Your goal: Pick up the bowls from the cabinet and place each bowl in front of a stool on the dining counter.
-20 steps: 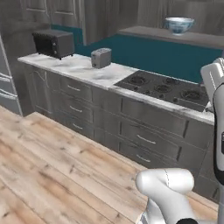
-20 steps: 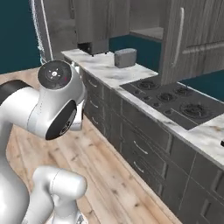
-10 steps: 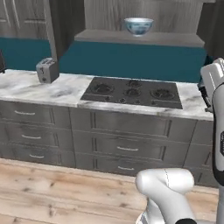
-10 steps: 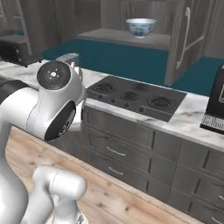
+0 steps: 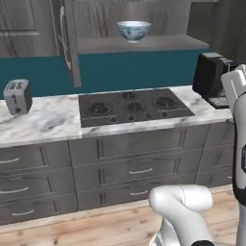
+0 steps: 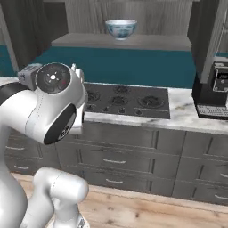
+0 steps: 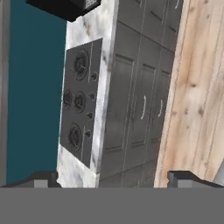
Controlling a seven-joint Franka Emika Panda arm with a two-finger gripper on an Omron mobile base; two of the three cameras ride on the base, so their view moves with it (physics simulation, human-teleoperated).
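Bowl [image 5: 133,30] on cabinet shelf [image 5: 139,44] above stovetop [image 5: 134,105], apparently well apart from wide-open, empty jaws.

A rendered home kitchen: black four-burner stovetop [image 5: 133,106] set into a marble counter [image 5: 43,121], dark grey drawer units [image 5: 120,169] with silver pulls below, silver toaster [image 5: 17,96] and black coffee machine [image 5: 210,76] on top, teal wall, open grey wood-grain cabinet [image 5: 139,43] holding a patterned bowl [image 5: 133,30], light wood plank floor [image 7: 197,87]

The tall grey wood-grain cabinet door [image 5: 72,43] was cut off by the top edge. The black boxy countertop appliance [image 6: 213,91] ran off the right edge, its type unclear.
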